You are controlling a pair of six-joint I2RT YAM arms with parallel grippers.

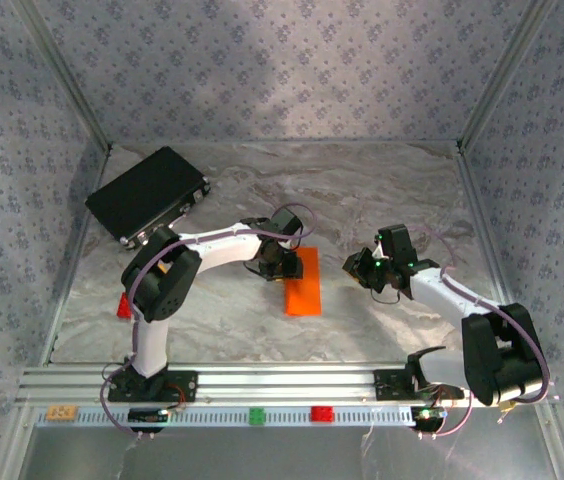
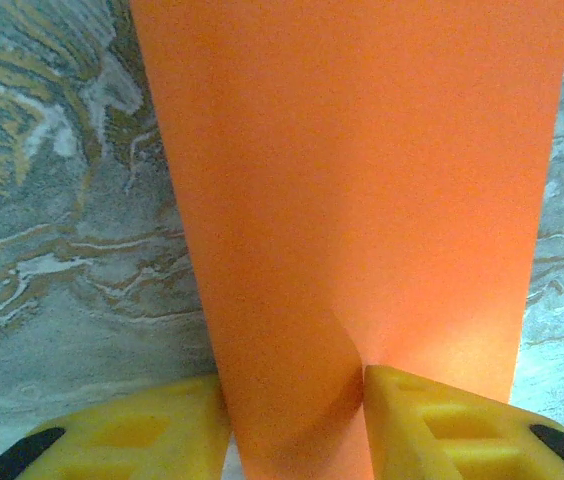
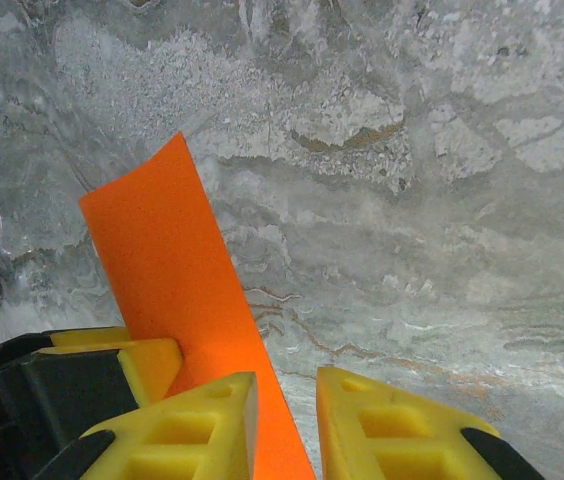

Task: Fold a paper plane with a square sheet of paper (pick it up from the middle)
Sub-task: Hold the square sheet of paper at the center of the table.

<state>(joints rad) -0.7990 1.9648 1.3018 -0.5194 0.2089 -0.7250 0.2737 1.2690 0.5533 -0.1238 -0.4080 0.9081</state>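
Note:
The square sheet of paper [image 1: 304, 290] is bright orange and lies on the marbled table as a narrow rectangle, not as a pointed paper plane. My left gripper [image 1: 280, 268] stands at its far left edge. In the left wrist view the paper [image 2: 362, 180] humps up between the yellow fingers [image 2: 432, 420], and the left gripper [image 2: 295, 385] is partly open around that raised fold. My right gripper [image 1: 362, 268] hovers to the right of the paper, apart from it. In the right wrist view the right gripper [image 3: 287, 385] is narrowly open over bare table, with the paper [image 3: 162, 260] beside its left finger.
A black rectangular case [image 1: 147, 195] lies at the back left. A small red block [image 1: 124, 305] sits by the left arm. Green [image 1: 257, 415] and red [image 1: 321, 413] blocks rest on the front rail. Patterned walls close in three sides of the table.

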